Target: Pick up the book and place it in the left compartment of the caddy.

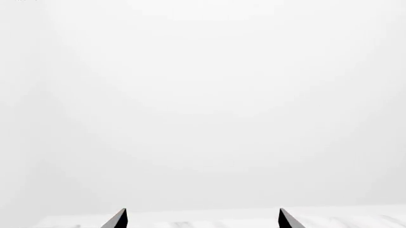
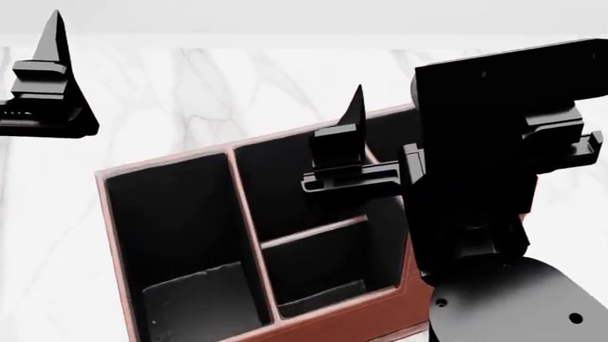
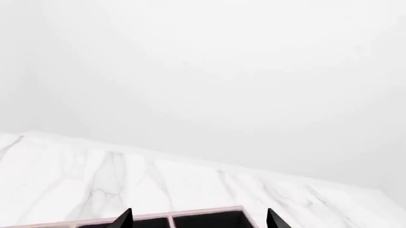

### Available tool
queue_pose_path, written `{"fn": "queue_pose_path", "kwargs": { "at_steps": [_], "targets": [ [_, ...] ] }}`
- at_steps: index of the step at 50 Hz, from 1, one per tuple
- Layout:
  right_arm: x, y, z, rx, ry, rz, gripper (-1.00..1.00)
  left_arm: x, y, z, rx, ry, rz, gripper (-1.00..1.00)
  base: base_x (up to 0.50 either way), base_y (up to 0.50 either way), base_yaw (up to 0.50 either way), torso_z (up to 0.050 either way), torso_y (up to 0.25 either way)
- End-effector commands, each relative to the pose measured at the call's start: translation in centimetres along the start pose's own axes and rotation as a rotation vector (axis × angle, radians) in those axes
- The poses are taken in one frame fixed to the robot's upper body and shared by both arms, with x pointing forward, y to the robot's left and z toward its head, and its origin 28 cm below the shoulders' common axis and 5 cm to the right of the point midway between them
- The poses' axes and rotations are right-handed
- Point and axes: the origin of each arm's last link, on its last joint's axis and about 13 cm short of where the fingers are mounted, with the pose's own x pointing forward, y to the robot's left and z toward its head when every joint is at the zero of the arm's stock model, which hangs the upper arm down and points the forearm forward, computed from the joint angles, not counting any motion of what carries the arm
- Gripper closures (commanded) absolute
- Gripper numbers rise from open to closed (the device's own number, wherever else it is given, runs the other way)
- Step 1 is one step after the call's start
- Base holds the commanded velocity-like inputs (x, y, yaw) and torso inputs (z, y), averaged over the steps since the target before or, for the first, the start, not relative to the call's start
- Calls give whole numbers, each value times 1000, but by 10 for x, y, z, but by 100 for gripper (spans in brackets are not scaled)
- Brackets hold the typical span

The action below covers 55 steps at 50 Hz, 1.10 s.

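Head view shows the marble table as the largest thing, with the caddy sitting on it and filling the lower middle of the picture. Within the caddy, the left compartment is the long undivided slot along its left wall, and the dark flat patch at the near end of that slot is its bare floor; no book lies there, and no white page edges show. The placing is not done and the arms are raised clear of the box, which would explain why neither points down into a slot. The right gripper hangs above the caddy's far right part, its fingers spread apart with nothing between them; the right wrist view shows only the caddy's far rim and bare marble past the tips. The left gripper is held well to the left of the caddy and above the table, its fingers likewise parted and empty, looking out at blank white. Neither pair of fingers touches that bare floor, which sits low in the slot, well apart from both.
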Motion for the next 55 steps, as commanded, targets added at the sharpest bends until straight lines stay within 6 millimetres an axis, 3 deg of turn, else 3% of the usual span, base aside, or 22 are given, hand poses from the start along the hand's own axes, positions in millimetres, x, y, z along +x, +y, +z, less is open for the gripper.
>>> {"fn": "queue_pose_path", "kwargs": {
  "at_steps": [1, 14, 18, 27, 37, 41, 55],
  "targets": [
    [2, -4, 3, -3, 28, -16, -100, 2, 2, 0, 4, -2, 11, -100, 0, 0, 0, 0, 0],
    [-6, -32, 24, -69, 196, 29, -100, 3, 3, -1, 5, 0, 16, -100, 0, 0, 0, 0, 0],
    [-8, -35, 25, -57, 205, 108, -100, 3, 3, -1, 5, 0, 18, -100, 0, 0, 0, 0, 0],
    [-12, -47, 23, -162, 404, 203, -100, 3, 4, 1, 10, -4, 23, -100, 0, 0, 0, 0, 0],
    [-21, -61, 20, -414, 560, 350, -100, 3, 5, 0, 11, -3, 23, -100, 0, 0, 0, 0, 0],
    [-22, -68, 22, -447, 542, 406, -100, 4, 6, 0, 12, -3, 27, -100, 0, 0, 0, 0, 0],
    [-37, -90, 14, -584, 770, 584, -100, 5, 4, 1, 16, -4, 23, -100, 0, 0, 0, 0, 0]
  ]
}}
